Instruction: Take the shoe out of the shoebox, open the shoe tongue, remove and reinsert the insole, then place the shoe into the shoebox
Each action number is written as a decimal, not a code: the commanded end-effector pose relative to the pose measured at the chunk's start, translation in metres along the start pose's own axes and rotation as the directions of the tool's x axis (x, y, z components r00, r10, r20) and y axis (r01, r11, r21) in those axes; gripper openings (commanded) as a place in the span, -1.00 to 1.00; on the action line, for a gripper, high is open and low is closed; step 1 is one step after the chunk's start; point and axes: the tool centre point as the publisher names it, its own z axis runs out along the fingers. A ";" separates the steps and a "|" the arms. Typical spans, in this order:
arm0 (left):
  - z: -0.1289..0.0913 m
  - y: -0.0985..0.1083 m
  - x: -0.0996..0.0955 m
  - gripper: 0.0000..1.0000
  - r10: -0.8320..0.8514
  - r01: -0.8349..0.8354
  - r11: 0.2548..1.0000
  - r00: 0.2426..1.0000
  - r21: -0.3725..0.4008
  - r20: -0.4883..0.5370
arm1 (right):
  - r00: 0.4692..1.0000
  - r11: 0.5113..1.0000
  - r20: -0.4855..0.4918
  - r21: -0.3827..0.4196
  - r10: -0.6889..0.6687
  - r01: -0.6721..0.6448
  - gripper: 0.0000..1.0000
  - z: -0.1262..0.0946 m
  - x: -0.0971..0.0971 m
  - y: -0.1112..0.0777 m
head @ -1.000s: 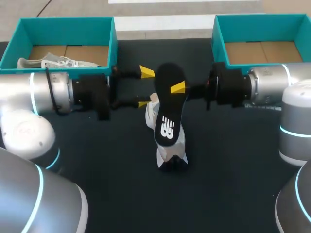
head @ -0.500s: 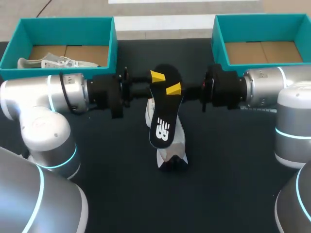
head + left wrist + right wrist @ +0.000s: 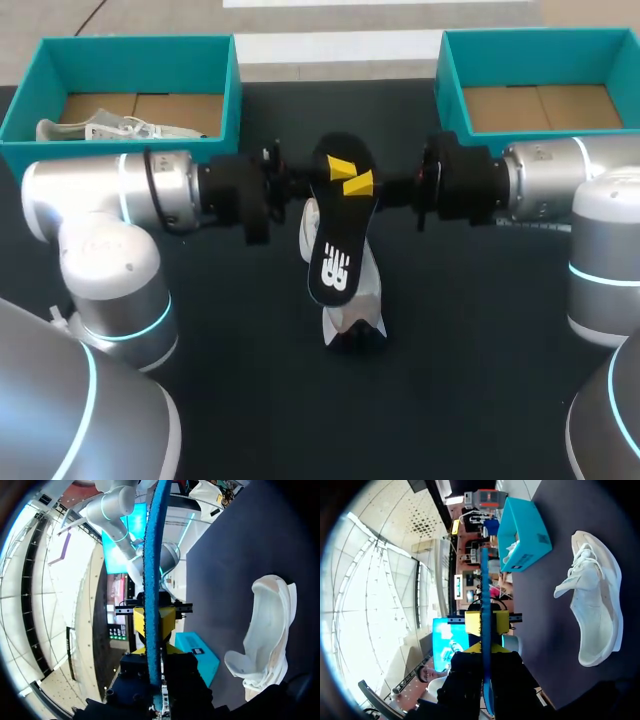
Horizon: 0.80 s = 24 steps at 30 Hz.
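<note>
The left gripper [image 3: 340, 167] is pressed shut on the upper end of the black insole [image 3: 338, 245]. The same end is pinched from the opposite side by the right gripper [image 3: 358, 184]. The insole is held on edge above the white shoe [image 3: 354, 310]. The shoe is set on the dark counter [image 3: 250, 350], outside and between two teal shoeboxes [image 3: 540, 42].

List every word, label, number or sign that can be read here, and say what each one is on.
White logo on the black insole: a stylised mark only, with no plain word or number to quote.
Dark label on the left shoebox: too small to read.
Dark label on the right shoebox: too small to read.
No other text, number or sign can be read.
</note>
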 end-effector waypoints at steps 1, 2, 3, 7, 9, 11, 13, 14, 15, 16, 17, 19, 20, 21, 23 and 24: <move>0.003 -0.002 0.002 -1.00 -0.002 0.002 1.000 1.000 -0.002 0.004 | 1.000 1.000 0.001 -0.005 0.002 -0.002 -1.00 0.001 -0.001 -0.002; 0.003 -0.002 0.002 -1.00 -0.005 0.005 1.000 1.000 -0.001 0.006 | 1.000 1.000 0.001 -0.007 0.002 -0.002 -1.00 0.001 -0.001 -0.002; 0.003 -0.002 0.002 -1.00 -0.007 0.007 1.000 1.000 0.000 0.006 | 1.000 1.000 0.002 -0.009 0.003 -0.003 -1.00 0.001 -0.001 -0.002; 0.002 -0.003 0.002 -1.00 -0.018 0.018 1.000 1.000 0.003 0.010 | 1.000 0.999 0.003 -0.039 -0.003 0.003 -0.19 0.000 -0.004 -0.003; -0.001 -0.002 0.001 -1.00 -0.021 0.021 1.000 1.000 0.004 0.010 | 1.000 0.998 0.003 -0.059 -0.011 0.011 1.00 -0.004 -0.006 -0.004; -0.005 -0.002 0.002 -1.00 -0.036 0.036 0.999 0.999 0.002 0.008 | 1.000 0.997 0.008 -0.079 -0.014 0.014 1.00 -0.009 -0.007 -0.006; -0.009 -0.001 0.003 -1.00 -0.043 0.043 0.999 0.999 0.000 0.004 | 1.000 0.995 0.020 -0.101 -0.018 0.020 1.00 -0.017 -0.009 -0.007; -0.012 -0.001 0.004 -1.00 -0.055 0.055 0.998 0.998 -0.002 0.002 | 0.999 0.993 0.028 -0.116 -0.024 0.027 1.00 -0.022 -0.010 -0.008; -0.014 -0.001 0.004 -1.00 -0.056 0.056 0.998 0.998 -0.003 0.002 | 0.999 0.993 0.037 -0.116 -0.032 0.036 1.00 -0.025 -0.010 -0.009; -0.016 -0.001 0.005 -1.00 -0.061 0.061 0.998 0.998 -0.005 0.002 | 0.998 0.992 0.041 -0.119 -0.037 0.041 1.00 -0.029 -0.010 -0.009; -0.020 -0.002 0.006 -1.00 -0.074 0.074 0.997 0.997 -0.008 0.000 | 0.998 0.990 0.045 -0.127 -0.051 0.056 1.00 -0.034 -0.011 -0.009; -0.026 -0.005 0.007 -1.00 -0.082 0.082 0.997 0.997 -0.007 -0.008 | 0.995 0.989 0.058 -0.120 -0.080 0.086 1.00 -0.040 -0.010 -0.009; -0.028 -0.006 0.008 -1.00 -0.087 0.087 0.996 0.996 -0.004 -0.015 | 0.993 0.987 0.064 -0.126 -0.095 0.102 1.00 -0.043 -0.011 -0.008; -0.031 -0.008 0.009 -1.00 -0.092 0.092 0.996 0.996 -0.001 -0.020 | 0.991 0.985 0.068 -0.126 -0.113 0.121 1.00 -0.047 -0.011 -0.007; -0.034 -0.010 0.012 -1.00 -0.099 0.099 0.995 0.995 0.001 -0.028 | 0.987 0.979 0.074 -0.132 -0.146 0.155 1.00 -0.052 -0.013 -0.006; -0.036 -0.010 0.013 -1.00 -0.100 0.100 0.995 0.994 0.000 -0.032 | 0.985 0.978 0.076 -0.130 -0.157 0.166 1.00 -0.054 -0.013 -0.005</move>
